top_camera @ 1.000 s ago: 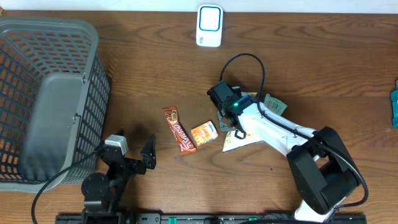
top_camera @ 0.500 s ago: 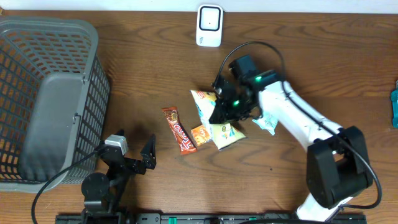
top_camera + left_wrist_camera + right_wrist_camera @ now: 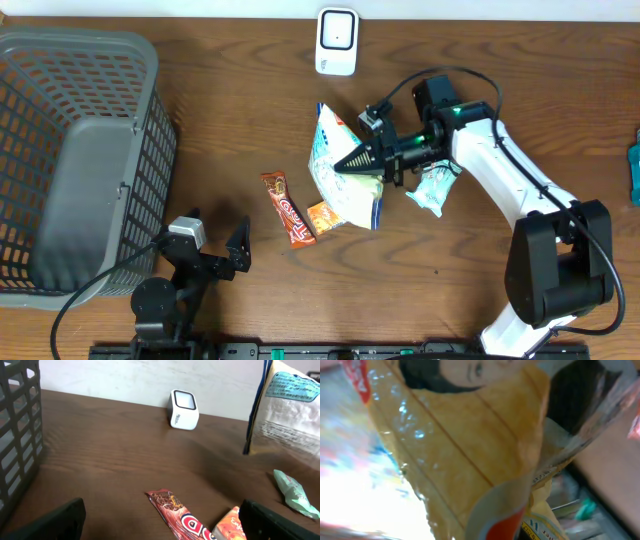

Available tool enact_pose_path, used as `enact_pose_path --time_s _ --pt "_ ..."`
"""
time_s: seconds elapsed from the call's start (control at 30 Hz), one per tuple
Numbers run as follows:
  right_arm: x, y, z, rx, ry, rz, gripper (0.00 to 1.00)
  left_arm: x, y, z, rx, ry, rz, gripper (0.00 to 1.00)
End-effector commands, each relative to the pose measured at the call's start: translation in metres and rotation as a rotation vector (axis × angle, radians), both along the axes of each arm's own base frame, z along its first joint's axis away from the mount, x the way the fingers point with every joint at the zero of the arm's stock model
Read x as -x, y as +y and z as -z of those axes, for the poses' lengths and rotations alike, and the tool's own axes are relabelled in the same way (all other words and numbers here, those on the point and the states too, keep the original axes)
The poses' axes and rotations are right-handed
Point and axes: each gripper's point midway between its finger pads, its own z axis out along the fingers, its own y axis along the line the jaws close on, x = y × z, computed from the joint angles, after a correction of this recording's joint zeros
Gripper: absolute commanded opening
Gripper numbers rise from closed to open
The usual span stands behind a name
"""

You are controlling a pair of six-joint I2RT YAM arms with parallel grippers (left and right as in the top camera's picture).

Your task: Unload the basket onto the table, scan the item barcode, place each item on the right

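Item under inspection: snack bag [image 3: 345, 195], white and yellow with blue trim.
Location of item: held off the table [image 3: 500, 80], above the orange packet [image 3: 322, 218] and just beside the candy bar [image 3: 287, 208]; the green packet [image 3: 432, 190] lies to its other side.
Right gripper [image 3: 366, 158]: pinched tight on the snack bag, taking it from the side at about mid-length.
Left gripper [image 3: 215, 240]: jaws spread wide with nothing between them, parked at the near edge by the basket [image 3: 60, 60].
Scanner [image 3: 337, 40]: stands at the far edge, well apart from the bag.
Long axis of item: in the overhead view it runs from far to near, slightly slanted. The far end aims roughly at the scanner. In the left wrist view its edge stands close to upright.
Barcode: not located on any visible face; the right wrist view is blurred.
Done: item picked out and raised.
Outstanding, by my assessment: carry the bag to the scanner, turn the barcode face to its window, and confirm the read.
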Motion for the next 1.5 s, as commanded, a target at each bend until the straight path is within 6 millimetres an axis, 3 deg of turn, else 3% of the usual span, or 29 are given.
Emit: enact_pose_path --time_s 0.0,0.43,0.57,0.8,0.9,0.97,1.13,1.23,1.33,1.47 --pt "-0.003 -0.003 -0.022 -0.029 0.277 0.012 0.01 0.001 0.001 0.013 -0.017 0.037 -0.001 0.98" --pt "-0.01 -0.011 -0.022 0.144 0.97 0.08 0.01 0.001 0.001 0.013 -0.017 0.037 -0.001 0.98" --pt "-0.012 -0.014 -0.022 0.166 1.077 0.095 0.01 0.001 0.001 0.014 -0.017 0.037 -0.001 0.98" --pt "-0.018 -0.021 -0.022 0.169 1.145 0.119 0.14 0.001 0.001 0.014 -0.017 0.037 -0.001 0.98" --pt "-0.021 -0.026 -0.022 0.161 1.146 0.132 0.11 0.001 0.001 0.013 -0.017 0.037 -0.001 0.98" --pt "-0.022 -0.026 -0.021 0.161 1.137 0.134 0.02 0.001 0.001 0.014 -0.017 0.037 -0.001 0.98" --pt "-0.025 -0.026 -0.009 0.19 1.001 0.179 0.01 0.001 0.001 0.014 -0.017 0.037 -0.001 0.98" --pt "-0.03 -0.029 0.014 0.256 0.754 0.238 0.02 0.001 0.001 0.013 -0.017 0.037 -0.001 0.98" --pt "-0.036 -0.035 0.037 0.344 0.525 0.276 0.45 0.001 0.001 0.013 -0.017 0.037 -0.001 0.98" --pt "-0.042 -0.034 0.048 0.369 0.246 0.249 0.62 0.001 0.001 0.013 -0.017 0.037 -0.001 0.98"
